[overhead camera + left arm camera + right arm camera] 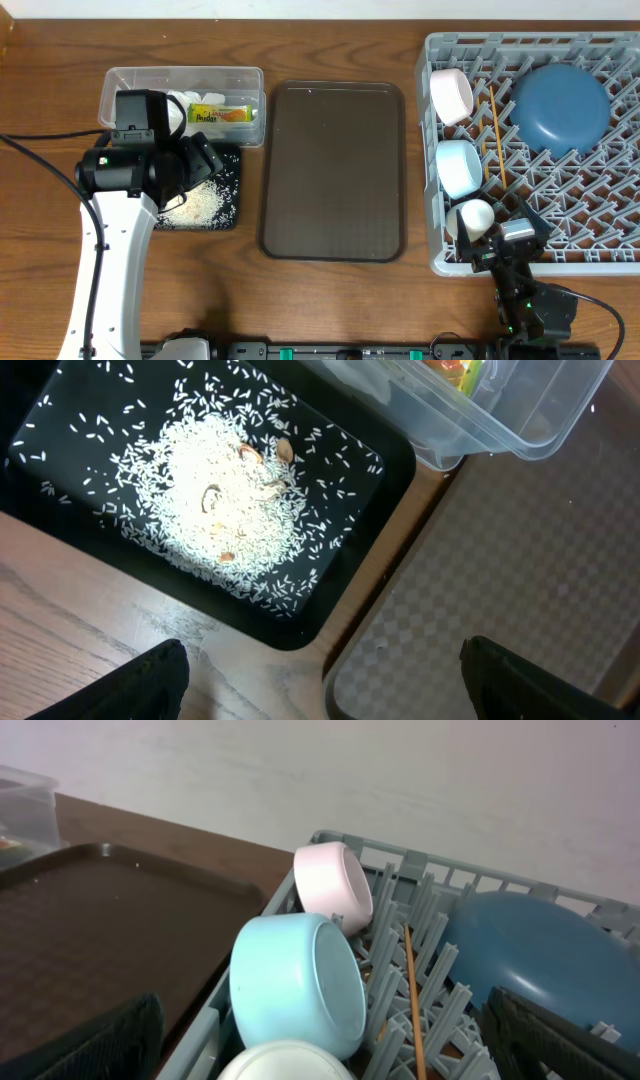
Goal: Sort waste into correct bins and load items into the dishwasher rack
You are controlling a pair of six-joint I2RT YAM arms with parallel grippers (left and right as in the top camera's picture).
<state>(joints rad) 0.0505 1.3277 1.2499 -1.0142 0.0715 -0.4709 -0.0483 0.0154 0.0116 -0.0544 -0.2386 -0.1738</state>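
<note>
Loose rice (215,490) lies heaped on the black tray (228,185). Behind it, the clear tub (135,82) holds white napkins (192,99) and the snack wrapper (222,114). My left gripper (200,152) hovers open over the tray's near corner, its jaws (320,690) empty. In the dishwasher rack (600,250) stand a white bowl (452,95), a light blue bowl (295,980), a white cup (475,217), the dark blue bowl (560,105) and chopsticks (493,130). My right gripper (505,245) sits open at the rack's front edge, just in front of the cup (285,1063), holding nothing.
A large dark brown serving tray (333,170) lies between the bins and the rack, its corner (500,590) just right of the black tray. The left arm's white link (105,270) stretches along the table's left side.
</note>
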